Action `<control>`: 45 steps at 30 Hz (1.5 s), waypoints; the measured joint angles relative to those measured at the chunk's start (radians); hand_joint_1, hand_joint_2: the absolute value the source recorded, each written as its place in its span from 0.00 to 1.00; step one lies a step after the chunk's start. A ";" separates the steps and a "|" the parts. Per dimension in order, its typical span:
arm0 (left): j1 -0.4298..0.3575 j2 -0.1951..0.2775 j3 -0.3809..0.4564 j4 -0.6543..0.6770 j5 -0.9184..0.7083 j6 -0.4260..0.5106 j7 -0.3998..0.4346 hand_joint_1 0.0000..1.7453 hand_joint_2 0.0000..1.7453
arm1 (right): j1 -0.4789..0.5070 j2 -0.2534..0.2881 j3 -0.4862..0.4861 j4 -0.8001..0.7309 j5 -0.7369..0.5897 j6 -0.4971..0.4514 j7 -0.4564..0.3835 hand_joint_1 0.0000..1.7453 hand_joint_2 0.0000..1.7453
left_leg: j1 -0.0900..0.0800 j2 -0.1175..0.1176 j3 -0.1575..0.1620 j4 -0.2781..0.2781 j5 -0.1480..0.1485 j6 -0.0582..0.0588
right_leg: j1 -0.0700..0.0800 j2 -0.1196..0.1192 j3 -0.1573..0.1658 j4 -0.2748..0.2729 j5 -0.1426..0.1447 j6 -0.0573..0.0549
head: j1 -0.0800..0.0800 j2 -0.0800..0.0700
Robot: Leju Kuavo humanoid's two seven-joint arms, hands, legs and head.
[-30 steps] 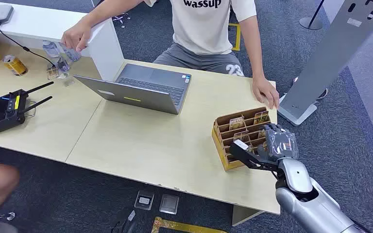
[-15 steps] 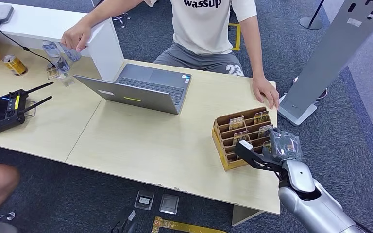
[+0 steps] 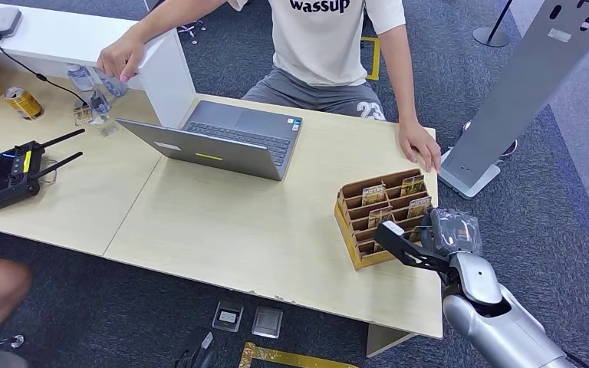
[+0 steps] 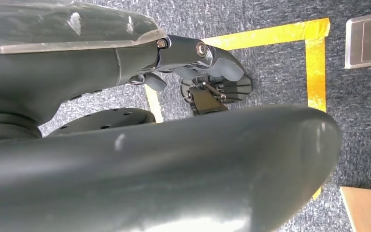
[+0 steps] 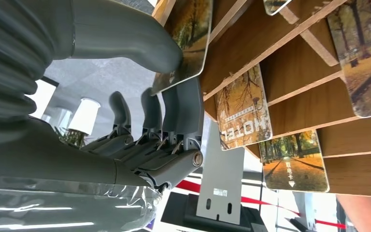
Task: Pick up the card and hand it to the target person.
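A brown wooden card holder point(image 3: 357, 222) stands near the table's right front corner with several autumn-picture cards point(image 3: 373, 192) in its slots. My right hand point(image 3: 446, 232) is at the holder's right end. In the right wrist view its thumb point(image 5: 140, 38) and fingers point(image 5: 181, 104) pinch one card point(image 5: 189, 36) at the holder's point(image 5: 290, 63) edge; other cards point(image 5: 244, 111) sit in slots beside it. The person in a white shirt point(image 3: 322, 38) sits across the table, one hand point(image 3: 420, 146) resting on it near the holder. My left hand point(image 4: 207, 58) hangs over the floor, holding nothing.
An open laptop point(image 3: 215, 142) sits mid-table. A black controller point(image 3: 11, 176), a can point(image 3: 23, 102) and small bottles point(image 3: 92, 92) lie at the left. A grey stand point(image 3: 506, 100) rises right of the table. A white partition point(image 3: 165, 73) stands at the back left.
My right hand has drawn back a little to the right and toward me from the holder, uncovering a card in a right-hand slot. The person has stayed still.
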 joint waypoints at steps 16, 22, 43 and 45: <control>0.000 0.001 0.000 0.000 -0.004 -0.007 -0.005 0.00 1.00 | -0.003 0.000 0.001 0.003 -0.004 -0.009 -0.014 0.88 1.00 | 0.000 0.000 0.000 0.000 0.000 0.000 | 0.000 0.000 0.000 0.000 0.000 0.000 | 0.000 0.000; 0.000 0.001 0.000 0.000 -0.004 -0.013 -0.024 0.00 1.00 | -0.003 0.000 0.002 0.005 -0.012 -0.016 -0.018 0.88 1.00 | 0.000 0.000 0.000 0.000 0.000 0.000 | 0.000 0.000 0.000 0.000 0.000 0.000 | 0.000 0.000; 0.004 0.003 0.004 0.000 0.010 -0.009 -0.004 0.00 1.00 | -0.039 -0.089 -0.111 -0.530 -0.107 0.069 0.093 0.88 1.00 | 0.000 0.000 0.000 0.000 0.000 0.000 | 0.000 0.000 0.000 0.001 0.000 0.000 | 0.000 0.000; 0.003 0.003 0.004 0.000 0.004 -0.013 -0.004 0.00 1.00 | -0.047 -0.086 -0.123 -0.582 -0.116 0.035 0.064 0.88 1.00 | 0.000 0.000 0.001 0.000 0.000 0.000 | 0.000 0.001 0.000 0.001 0.000 0.000 | 0.000 0.000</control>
